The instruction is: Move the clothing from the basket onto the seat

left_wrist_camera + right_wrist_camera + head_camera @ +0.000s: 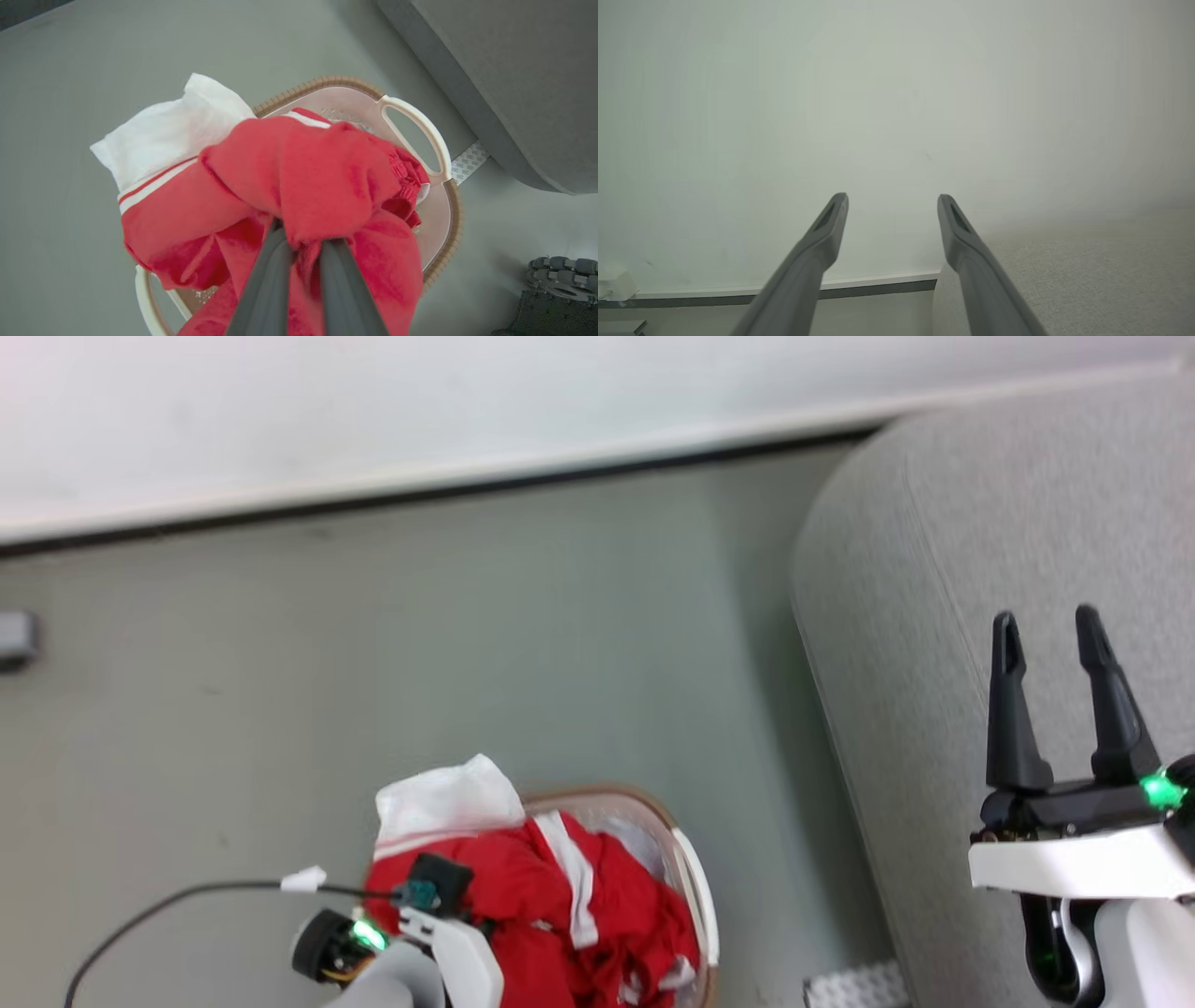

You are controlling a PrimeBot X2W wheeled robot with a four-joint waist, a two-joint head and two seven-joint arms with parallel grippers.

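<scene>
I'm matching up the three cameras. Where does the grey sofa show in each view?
Head view: sofa fills the right side, top to bottom.
Left wrist view: sofa in the upper right corner, past the basket.
Right wrist view: sofa at the lower right, below the pale wall.
Shared landmark: the grey floor along the sofa's edge.

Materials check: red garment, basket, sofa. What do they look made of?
Clothing: soft knit or fleece-like fabric, matte; it bunches in folds, with a ribbed cuff. Basket: smooth, slightly glossy cream plastic, moulded handle slot; brown rim looks woven, likely moulded too. Seat: grey textile upholstery, matte, with a fine grainy weave.
</scene>
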